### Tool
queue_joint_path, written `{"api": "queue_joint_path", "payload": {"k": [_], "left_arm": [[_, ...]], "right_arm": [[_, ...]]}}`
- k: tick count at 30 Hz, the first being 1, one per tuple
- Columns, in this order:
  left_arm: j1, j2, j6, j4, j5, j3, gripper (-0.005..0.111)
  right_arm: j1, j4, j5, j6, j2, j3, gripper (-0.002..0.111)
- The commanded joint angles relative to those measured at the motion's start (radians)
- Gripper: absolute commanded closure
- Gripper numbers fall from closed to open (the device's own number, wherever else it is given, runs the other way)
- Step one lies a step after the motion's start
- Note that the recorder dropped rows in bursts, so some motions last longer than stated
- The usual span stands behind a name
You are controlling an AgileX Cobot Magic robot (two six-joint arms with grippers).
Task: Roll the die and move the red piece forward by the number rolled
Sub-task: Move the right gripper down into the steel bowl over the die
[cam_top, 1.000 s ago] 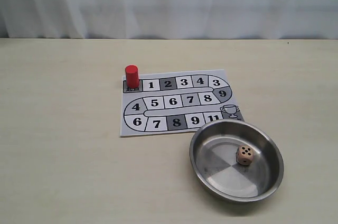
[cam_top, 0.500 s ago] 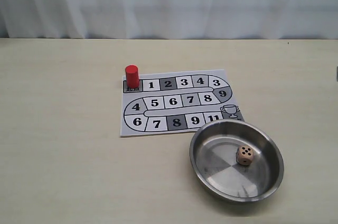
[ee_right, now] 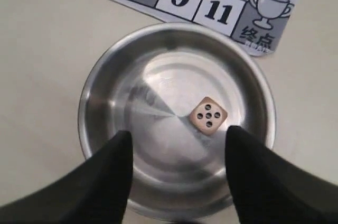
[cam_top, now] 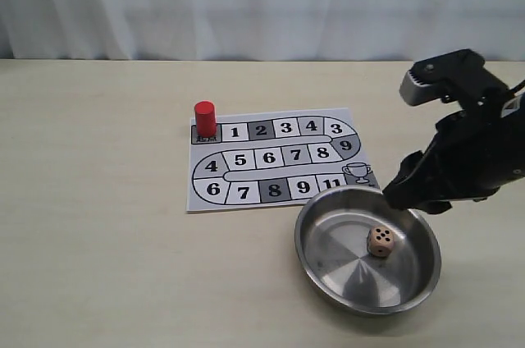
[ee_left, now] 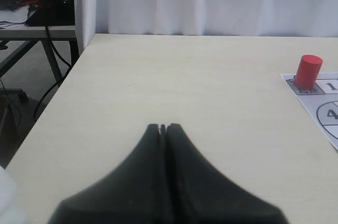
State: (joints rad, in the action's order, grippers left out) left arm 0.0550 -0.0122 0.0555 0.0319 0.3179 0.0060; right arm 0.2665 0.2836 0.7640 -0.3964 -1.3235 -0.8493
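Observation:
The die [cam_top: 380, 241] is a tan cube with five pips up, lying in a steel bowl [cam_top: 300, 237] in front of the numbered board [cam_top: 246, 200]. The red piece [cam_top: 204, 118] stands upright on the board's start square, left of square 1. My right gripper [cam_top: 404, 196] hovers open over the bowl's far right rim. In the right wrist view the die [ee_right: 208, 115] lies just ahead of the spread right gripper [ee_right: 179, 135], untouched. My left gripper [ee_left: 163, 127] is shut on nothing over bare table, with the red piece [ee_left: 308, 71] far off; it is outside the exterior view.
The bowl's rim [ee_right: 84, 113] overlaps the board's corner by the trophy square [ee_right: 262, 20]. A white curtain [cam_top: 262, 3] hangs behind the table. The table's edge [ee_left: 63, 84] and a desk frame show in the left wrist view.
My right arm has come in from the right edge and now hangs over the bowl. The die and the red piece have not moved.

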Motion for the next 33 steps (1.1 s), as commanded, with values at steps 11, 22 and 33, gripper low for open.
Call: {"api": "queue_joint_path", "payload": {"k": [11, 22, 33], "left_arm": [[-0.008, 0.000, 0.000, -0.001, -0.012, -0.006, 0.107], [-0.008, 0.000, 0.000, -0.001, -0.012, -0.006, 0.107], [-0.008, 0.000, 0.000, -0.001, -0.012, -0.006, 0.107]], "right_arm": [[0.060, -0.117, -0.098, 0.331, -0.178, -0.011, 0.057], [0.060, -0.120, -0.189, 0.353, -0.307, -0.011, 0.057], [0.060, -0.120, -0.233, 0.368, -0.409, -0.011, 0.057]]}}
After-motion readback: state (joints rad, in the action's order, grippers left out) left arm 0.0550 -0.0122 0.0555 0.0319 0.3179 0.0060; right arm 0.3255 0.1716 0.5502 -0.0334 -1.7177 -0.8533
